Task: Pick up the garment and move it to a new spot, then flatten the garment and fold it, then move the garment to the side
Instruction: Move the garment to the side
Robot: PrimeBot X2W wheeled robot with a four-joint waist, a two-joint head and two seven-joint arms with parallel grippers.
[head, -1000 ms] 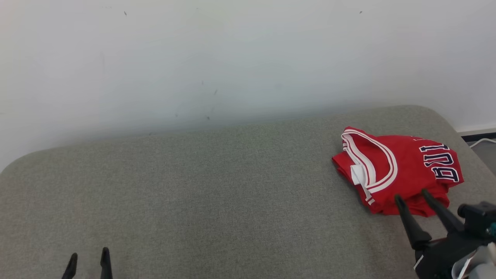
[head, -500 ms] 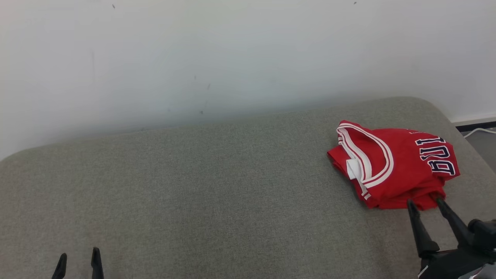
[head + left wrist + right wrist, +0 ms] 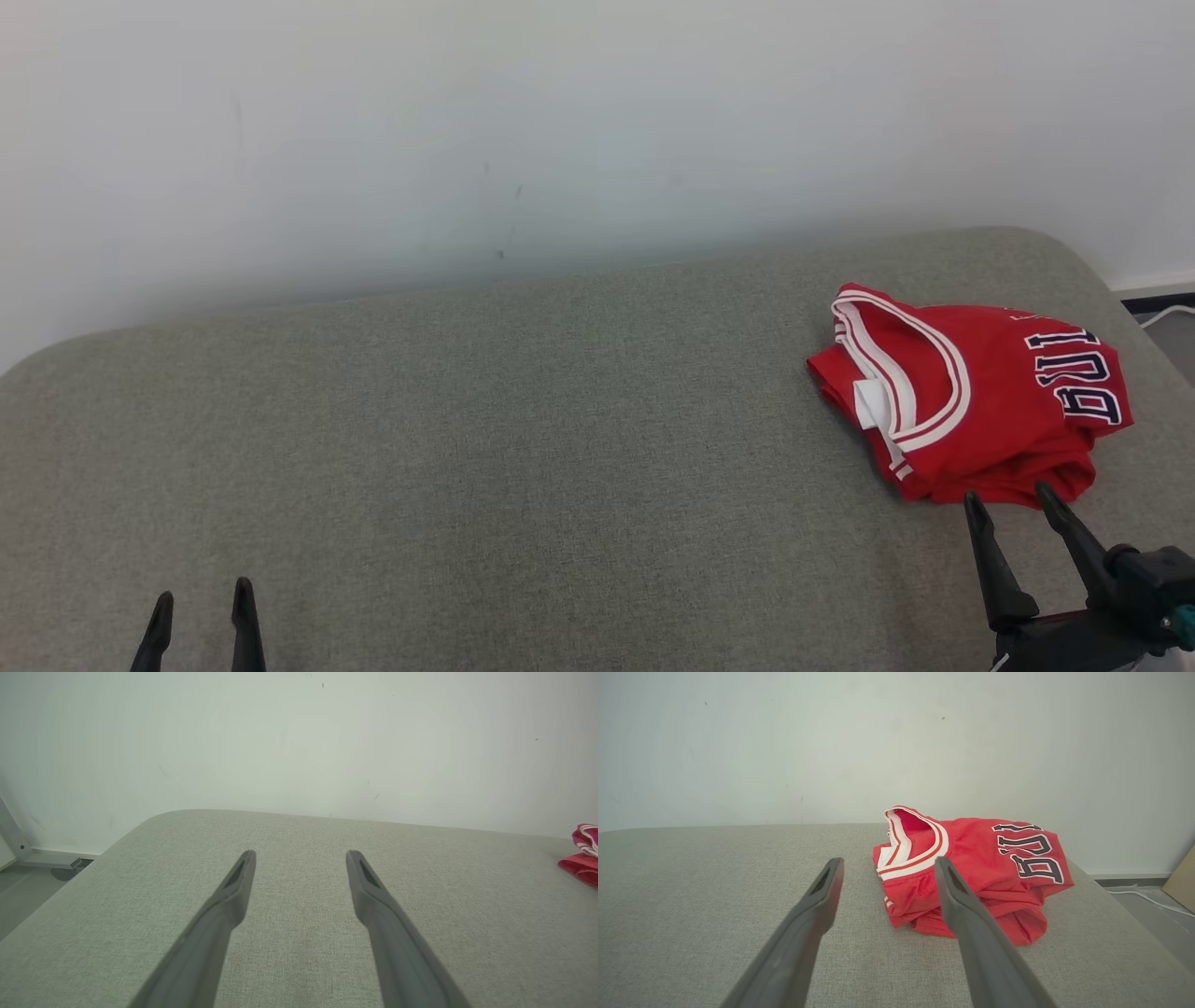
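The garment (image 3: 980,397) is a red jersey with white trim and dark lettering, folded into a bundle at the right end of the grey cushion (image 3: 523,448). My right gripper (image 3: 1010,495) stands open just in front of the bundle's near edge, apart from it. In the right wrist view the garment (image 3: 994,868) lies beyond the open right gripper (image 3: 887,863), nothing held. My left gripper (image 3: 201,595) is open at the lower left, far from the cloth. The left wrist view has the left gripper (image 3: 300,855) open over bare cushion, a red corner of the garment (image 3: 583,861) at the right edge.
A white wall (image 3: 560,121) rises directly behind the cushion. The cushion's right end rounds off close past the jersey, with floor and a white cable (image 3: 1143,897) beyond. A metal frame leg (image 3: 18,847) stands off the cushion's left end.
My right gripper has barely moved at the garment's near edge, still open. The head view has shifted slightly. The garment lies as before.
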